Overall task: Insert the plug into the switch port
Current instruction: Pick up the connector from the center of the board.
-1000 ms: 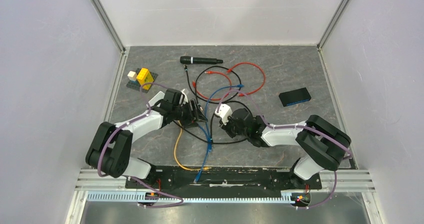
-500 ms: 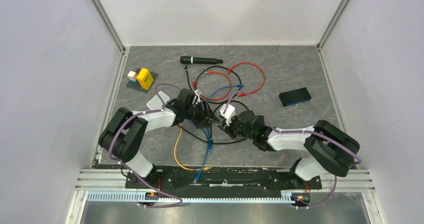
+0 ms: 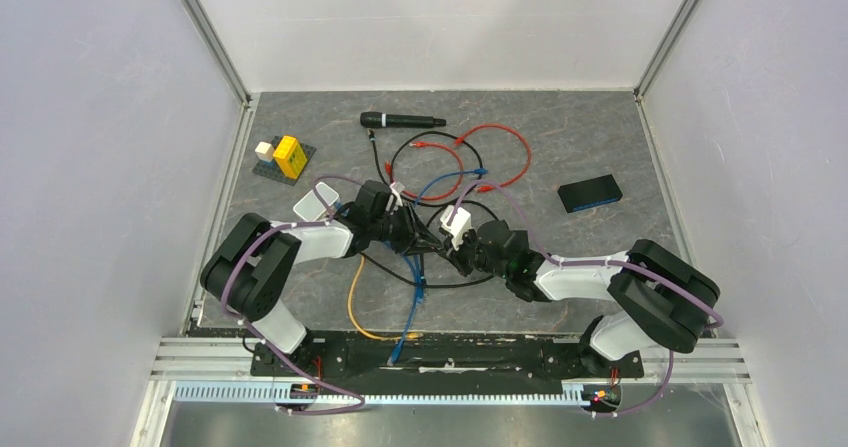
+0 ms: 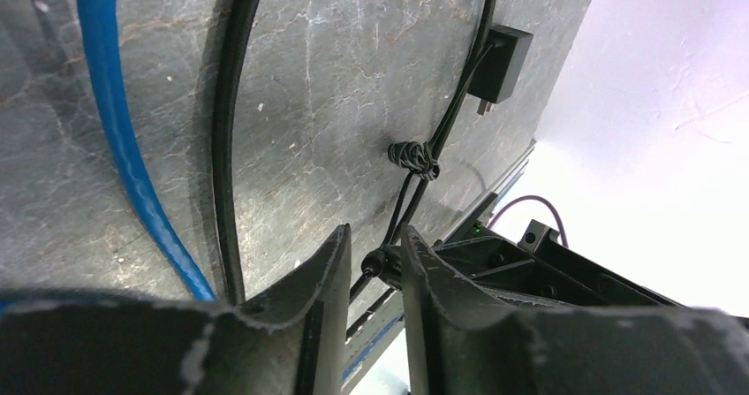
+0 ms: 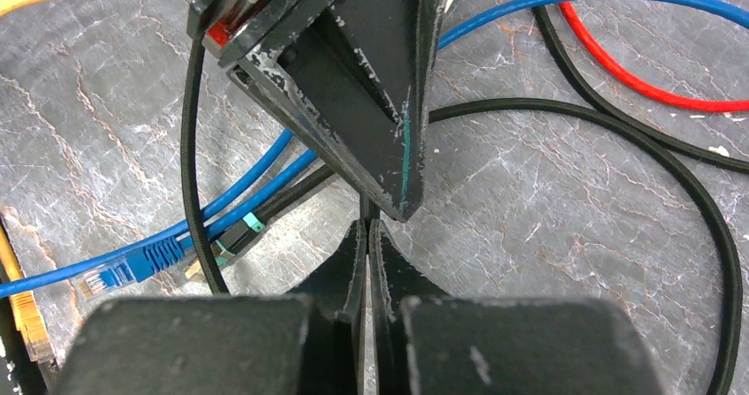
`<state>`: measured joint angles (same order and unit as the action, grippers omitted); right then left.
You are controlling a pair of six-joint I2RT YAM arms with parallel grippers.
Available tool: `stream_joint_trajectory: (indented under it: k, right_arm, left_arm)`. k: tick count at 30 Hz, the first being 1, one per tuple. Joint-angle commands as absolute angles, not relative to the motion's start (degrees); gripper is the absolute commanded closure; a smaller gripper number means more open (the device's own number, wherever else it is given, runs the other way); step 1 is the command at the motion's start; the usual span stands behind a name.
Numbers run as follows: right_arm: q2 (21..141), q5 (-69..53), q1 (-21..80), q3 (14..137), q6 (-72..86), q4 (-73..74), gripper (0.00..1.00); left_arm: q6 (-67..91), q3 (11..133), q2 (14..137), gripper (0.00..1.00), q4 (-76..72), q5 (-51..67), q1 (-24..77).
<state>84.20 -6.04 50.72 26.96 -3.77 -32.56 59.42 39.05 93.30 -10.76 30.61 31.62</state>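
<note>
The plug is a small black barrel tip on a thin black lead. It pokes out between the fingers of my left gripper, which stands open with a narrow gap around it. My right gripper is shut on the plug's rear, tip to tip with the left gripper's finger. Both grippers meet mid-table, the left gripper just left of the right gripper. A pale flat box lies beside my left forearm. The switch port on it does not show.
The lead runs through a knot to a black adapter. Blue cable, yellow cable and red cable tangle under the grippers. A microphone, a black-and-blue box and yellow and white blocks lie further back.
My left arm has swung right to meet the right gripper, and its jaws have narrowed around the plug. The right gripper has hardly moved, still shut.
</note>
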Motion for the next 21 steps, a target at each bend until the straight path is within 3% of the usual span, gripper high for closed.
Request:
stream_joint_trajectory:
  k: [1,5,8,13,17,21]
  right_arm:
    - [83.62,-4.67,50.45,27.86,-2.5,-35.72,1.0]
    - [83.6,-4.87,50.47,27.95,-2.2,-35.94,1.0]
    - [83.39,-6.37,50.41,27.32,-3.63,-36.29,0.9]
    - [82.31,-8.52,49.77,24.43,-4.72,-38.85,0.8]
    - [82.15,-8.66,49.26,23.82,-4.83,-39.26,0.81]
    - [82.01,-8.71,49.1,23.82,-4.83,-40.07,0.89]
  left_arm:
    - [64.47,37.65,93.11,0.71,-15.59,32.67,31.82]
    - [65.25,37.1,91.43,0.87,-15.56,32.18,31.82]
    - [65.63,37.2,90.73,0.96,-15.52,32.1,31.82]
    - [65.98,37.01,90.11,0.98,-15.45,32.21,31.82]
    - [66.12,36.87,89.67,0.98,-15.46,32.08,31.82]
    - [66.24,36.92,89.45,0.98,-15.46,32.08,31.82]
